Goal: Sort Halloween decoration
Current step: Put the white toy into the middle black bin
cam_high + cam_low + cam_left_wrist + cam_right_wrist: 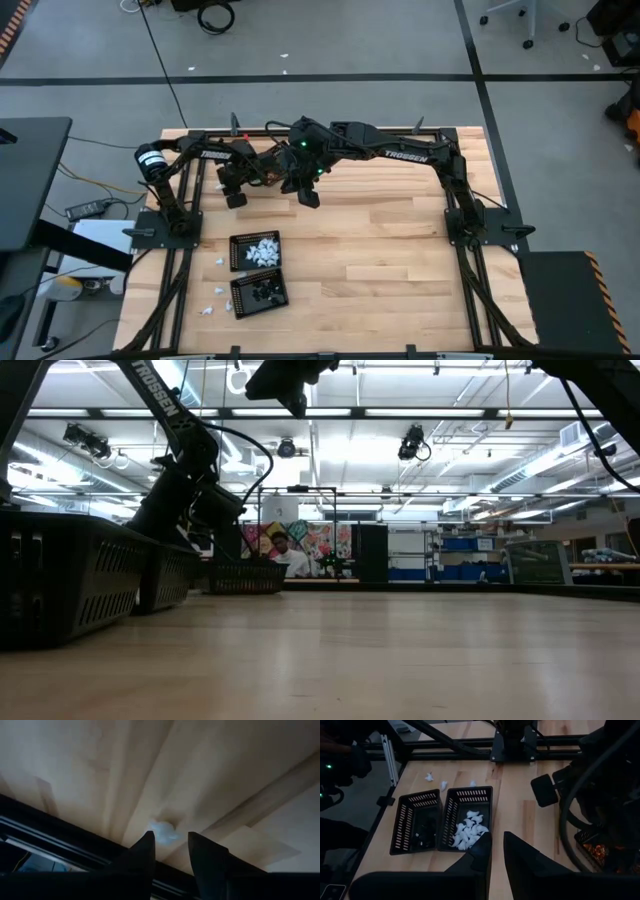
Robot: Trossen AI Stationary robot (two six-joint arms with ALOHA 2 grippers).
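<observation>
Your wooden desk [380, 250] carries three mesh baskets: white pieces [469, 832] fill one basket [481, 795], black pieces [424, 834] the neighbouring basket [400, 820]. Your left gripper [169, 851] hovers parted over a pale piece [164, 831] beside the desk's left rail. Your right gripper [497, 845] waits beside it, holding nothing, fingers slightly apart.

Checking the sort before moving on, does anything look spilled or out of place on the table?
Yes: several white pieces lie loose on the table beside the black baskets, outside all of them.
</observation>
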